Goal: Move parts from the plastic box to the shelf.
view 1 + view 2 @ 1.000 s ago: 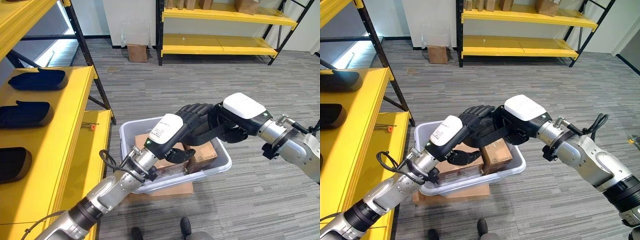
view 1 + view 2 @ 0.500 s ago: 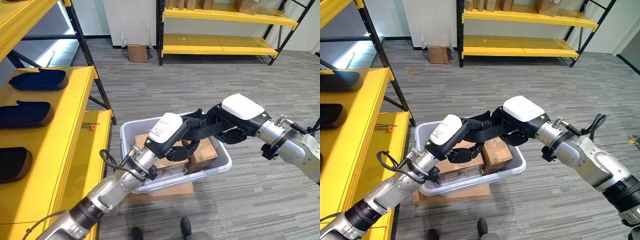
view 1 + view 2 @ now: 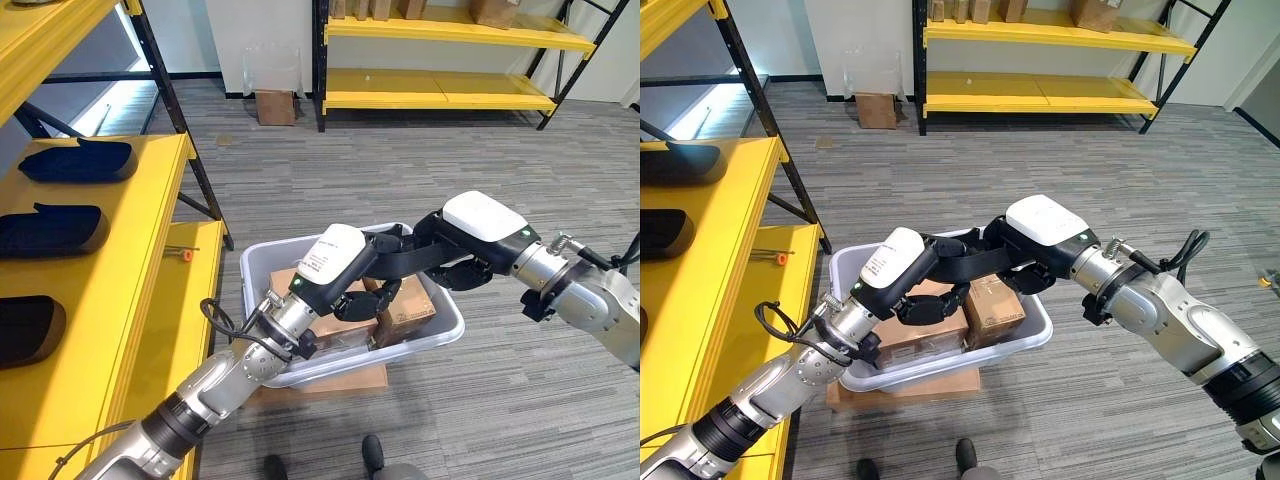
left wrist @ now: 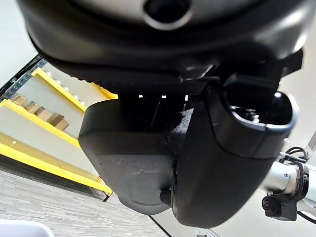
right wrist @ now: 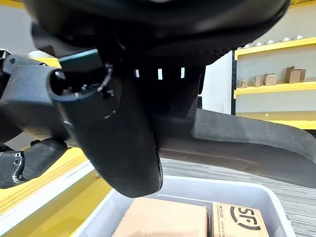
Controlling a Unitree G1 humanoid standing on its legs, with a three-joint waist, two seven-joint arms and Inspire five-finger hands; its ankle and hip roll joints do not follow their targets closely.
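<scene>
Reaching over the plastic box from either side, both hands met above its contents. Left hand had fingers closed around one end of a black part. Right hand held the other end of the black part. A smaller cardboard box stood beside the larger one inside the plastic box. The yellow shelf at left carried dark parts, well apart.
</scene>
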